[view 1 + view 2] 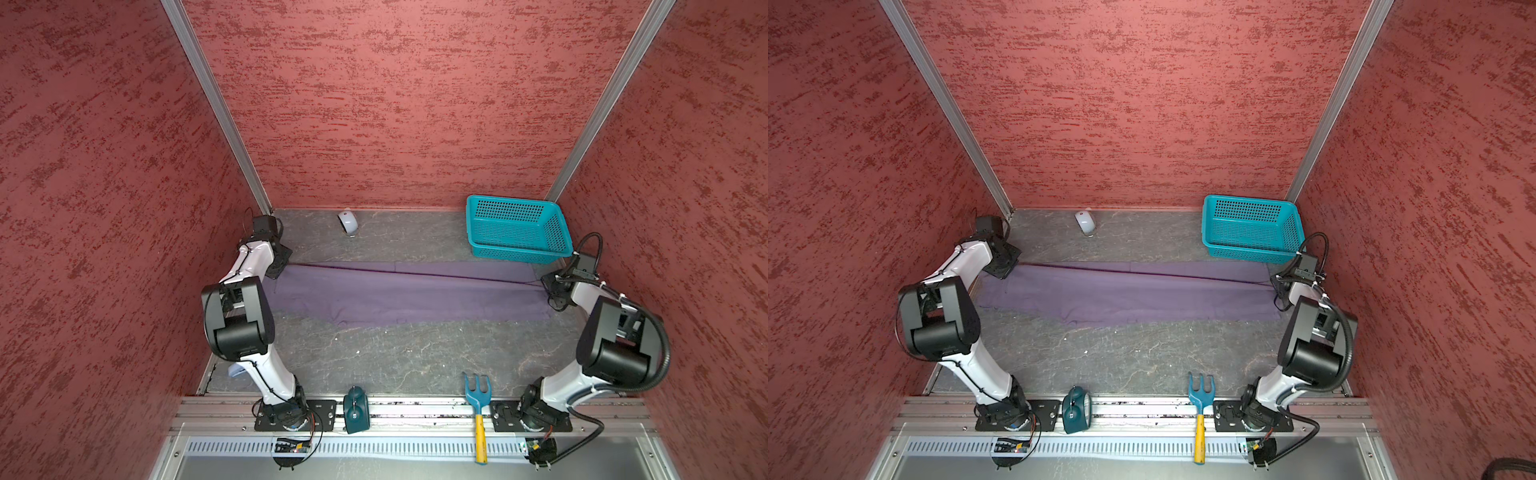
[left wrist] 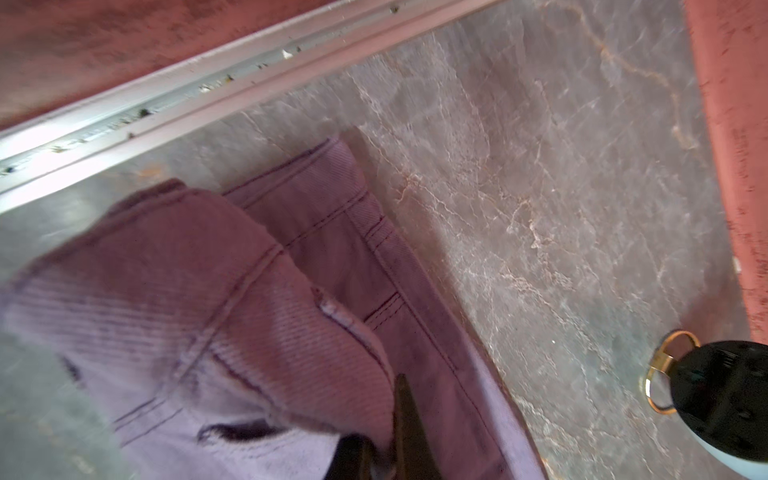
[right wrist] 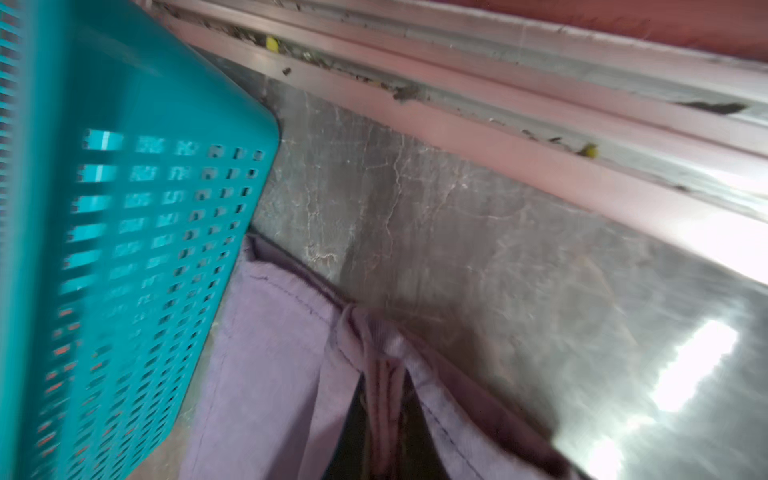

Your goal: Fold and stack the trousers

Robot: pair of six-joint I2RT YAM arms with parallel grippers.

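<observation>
**Q:** Where do your trousers lie?

**A:** The trousers [image 1: 399, 295] lie in one long band across the middle of the worktop [image 1: 395, 357]. They run from near its left edge to near its right edge. In both top views a dark seam line runs along the far side.

**Q:** Your left gripper?

**A:** Your left gripper [image 2: 380, 449] is at the left end, pinching the waist cloth. That end is lifted and bunched, with belt loops showing.

**Q:** Your right one?

**A:** Your right gripper [image 3: 384, 432] is at the right end, pressed together on a gathered hem that puckers between the fingers.

**Q:** What is nearby?

**A:** The teal basket [image 1: 515, 235] stands in the far right corner, just beside the trousers' far edge. You cannot tell whether they touch. A white and black object with a gold ring sits at the far edge. A blue rake [image 1: 478, 399] lies across the near edge, well apart from the cloth.
</observation>
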